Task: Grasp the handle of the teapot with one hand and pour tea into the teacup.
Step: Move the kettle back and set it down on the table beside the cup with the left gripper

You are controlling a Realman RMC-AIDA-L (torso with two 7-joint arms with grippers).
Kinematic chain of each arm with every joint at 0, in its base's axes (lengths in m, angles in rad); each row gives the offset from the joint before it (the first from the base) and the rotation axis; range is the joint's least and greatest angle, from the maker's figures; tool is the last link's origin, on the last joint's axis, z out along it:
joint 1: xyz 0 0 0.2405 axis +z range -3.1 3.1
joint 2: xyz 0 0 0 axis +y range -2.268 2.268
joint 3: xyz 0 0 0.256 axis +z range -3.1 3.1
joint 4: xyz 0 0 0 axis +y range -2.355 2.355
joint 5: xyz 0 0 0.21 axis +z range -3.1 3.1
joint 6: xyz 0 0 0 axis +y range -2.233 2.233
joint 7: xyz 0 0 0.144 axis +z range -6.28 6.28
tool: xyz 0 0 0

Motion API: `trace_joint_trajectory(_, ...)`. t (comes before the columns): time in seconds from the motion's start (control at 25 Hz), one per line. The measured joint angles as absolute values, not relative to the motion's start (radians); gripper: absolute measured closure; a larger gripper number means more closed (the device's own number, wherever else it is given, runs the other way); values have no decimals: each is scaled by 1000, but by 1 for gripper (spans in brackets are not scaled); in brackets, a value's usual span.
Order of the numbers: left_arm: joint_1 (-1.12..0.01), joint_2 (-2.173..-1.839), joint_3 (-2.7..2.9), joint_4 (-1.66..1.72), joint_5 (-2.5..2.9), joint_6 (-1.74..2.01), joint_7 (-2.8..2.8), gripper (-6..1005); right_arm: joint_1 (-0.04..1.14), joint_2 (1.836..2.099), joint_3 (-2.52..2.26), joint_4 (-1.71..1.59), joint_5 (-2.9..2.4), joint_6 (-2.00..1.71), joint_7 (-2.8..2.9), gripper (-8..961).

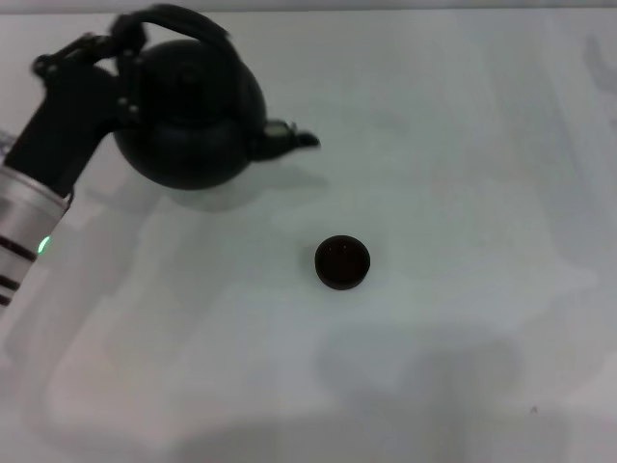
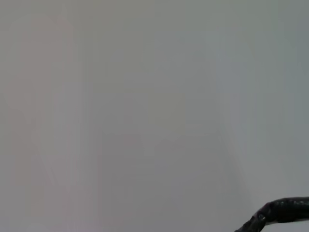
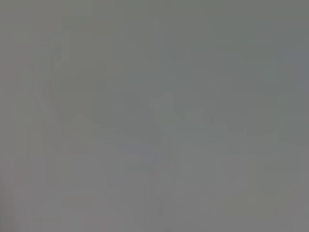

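The matte black teapot [image 1: 190, 114] is at the far left of the white table in the head view, with its short spout [image 1: 289, 139] pointing right toward the teacup. My left gripper [image 1: 128, 46] is shut on the left end of the arched black handle [image 1: 183, 21]. The pot seems to hang a little above its shadow. A short piece of the rough handle [image 2: 282, 210] shows in the left wrist view. The small dark teacup [image 1: 342, 262] stands upright near the table's middle, well apart from the spout, nearer to me and to the right. My right gripper is out of view.
The white tabletop [image 1: 463, 174] spreads around the cup and to the right. The right wrist view shows only a plain grey surface [image 3: 154, 116].
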State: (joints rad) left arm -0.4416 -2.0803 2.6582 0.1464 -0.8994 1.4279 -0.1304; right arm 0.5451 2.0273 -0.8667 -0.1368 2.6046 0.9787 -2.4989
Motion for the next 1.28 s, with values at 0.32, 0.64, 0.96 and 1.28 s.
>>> trace_joint_trajectory(0.32, -364, -2086, 2664, 247, -1031, 1393, -130, 892, 545, 2025, -867, -133, 2604, 979, -2493, 119)
trace_joint_trajectory(0.64, -326, -2091, 2670, 337, -1031, 1327, -73, 892, 544, 2023, -867, -133, 2601, 979, -2493, 119)
trace_joint_trajectory(0.96, -270, -2092, 2672, 409, -1025, 1303, 25, 893, 544, 2022, -867, -133, 2600, 979, -2493, 119)
trace_joint_trajectory(1.28, -236, -2092, 2683, 410, -1033, 1303, 26, 893, 547, 2022, -867, -134, 2600, 976, -2493, 119)
